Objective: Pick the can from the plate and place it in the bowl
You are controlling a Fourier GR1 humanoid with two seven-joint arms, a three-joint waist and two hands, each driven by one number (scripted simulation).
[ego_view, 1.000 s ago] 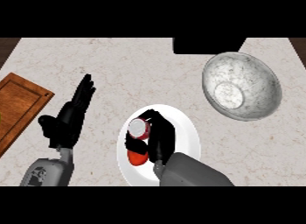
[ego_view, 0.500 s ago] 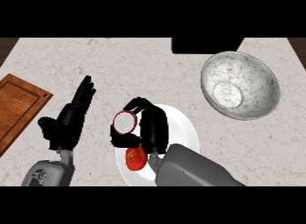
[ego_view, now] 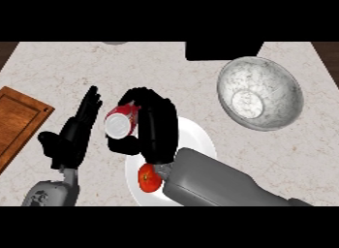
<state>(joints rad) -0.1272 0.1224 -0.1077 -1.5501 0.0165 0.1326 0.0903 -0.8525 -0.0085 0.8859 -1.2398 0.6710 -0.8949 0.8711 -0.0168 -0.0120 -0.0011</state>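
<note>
Can (ego_view: pixel 121 123) tipped sideways in right hand (ego_view: pixel 155 127), end facing down-left

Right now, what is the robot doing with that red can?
The robot's right hand is curled round the red can, holding it tipped on its side above the left edge of the white plate. A tomato sits on the plate. The marbled bowl, where the can should go, is off to the right with nothing showing inside it. The left hand rests open beside the can, near a wooden board.
</note>
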